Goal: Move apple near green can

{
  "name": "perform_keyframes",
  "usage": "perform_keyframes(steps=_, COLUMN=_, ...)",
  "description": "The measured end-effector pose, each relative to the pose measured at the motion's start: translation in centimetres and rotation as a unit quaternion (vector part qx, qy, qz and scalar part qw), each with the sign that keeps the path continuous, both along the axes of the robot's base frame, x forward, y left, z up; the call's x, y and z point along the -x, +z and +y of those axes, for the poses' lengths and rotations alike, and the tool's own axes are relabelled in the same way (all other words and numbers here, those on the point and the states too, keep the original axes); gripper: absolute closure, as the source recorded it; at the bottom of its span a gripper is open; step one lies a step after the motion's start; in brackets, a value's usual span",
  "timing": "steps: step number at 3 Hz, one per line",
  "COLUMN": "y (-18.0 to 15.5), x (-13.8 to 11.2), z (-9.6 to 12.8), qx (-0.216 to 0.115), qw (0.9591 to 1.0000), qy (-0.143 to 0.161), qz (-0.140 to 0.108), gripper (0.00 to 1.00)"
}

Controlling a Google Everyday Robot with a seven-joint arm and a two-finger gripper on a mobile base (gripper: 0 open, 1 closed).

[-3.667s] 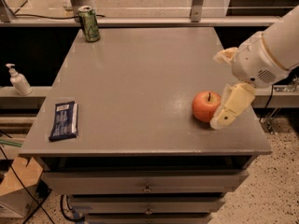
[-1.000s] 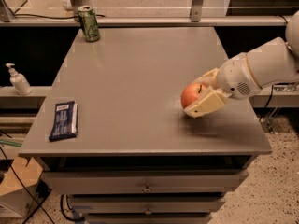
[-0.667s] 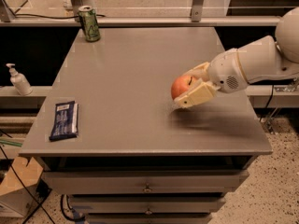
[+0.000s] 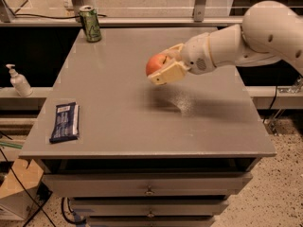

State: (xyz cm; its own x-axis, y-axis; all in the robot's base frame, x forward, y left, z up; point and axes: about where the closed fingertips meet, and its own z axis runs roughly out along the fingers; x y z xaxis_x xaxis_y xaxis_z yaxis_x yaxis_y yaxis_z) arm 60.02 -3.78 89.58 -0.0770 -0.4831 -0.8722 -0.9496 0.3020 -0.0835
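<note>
The orange-red apple [image 4: 154, 63] is held in my gripper [image 4: 163, 66], lifted above the middle of the grey table [image 4: 118, 122]. The cream fingers [image 4: 169, 73] are shut on it, one above and one below, hiding its right side. The white arm reaches in from the right. The green can [image 4: 90, 23] stands upright at the table's far left corner, well apart from the apple, up and to the left of it.
A dark blue snack packet [image 4: 64, 121] lies near the table's front left edge. A white pump bottle [image 4: 19, 81] stands on a lower shelf left of the table. Drawers [image 4: 149, 190] sit under the tabletop. Metal posts rise behind the far edge.
My gripper closed on the apple at the right side of the table, lifted it, and carried it leftward and toward the far side, closer to the can.
</note>
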Motion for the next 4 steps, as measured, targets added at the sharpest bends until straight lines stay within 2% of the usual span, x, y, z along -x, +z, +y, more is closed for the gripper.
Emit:
perform_keyframes(steps=1, y=0.0, x=-3.8, z=4.2, qx=0.0, qw=0.9997, qy=-0.001, qz=-0.026, gripper=1.0)
perform_keyframes(steps=2, y=-0.8, x=-7.4, z=8.1, qx=0.022, qw=0.9987, qy=-0.012, qz=-0.045, gripper=1.0)
perform_keyframes(steps=3, y=-2.0, x=-10.8, z=10.7, qx=0.048, qw=0.9972, qy=-0.03, qz=-0.048, gripper=1.0)
perform_keyframes(steps=4, y=-3.8, x=-16.7, z=11.8, qx=0.079, qw=0.9943, qy=-0.062, qz=-0.035, gripper=1.0)
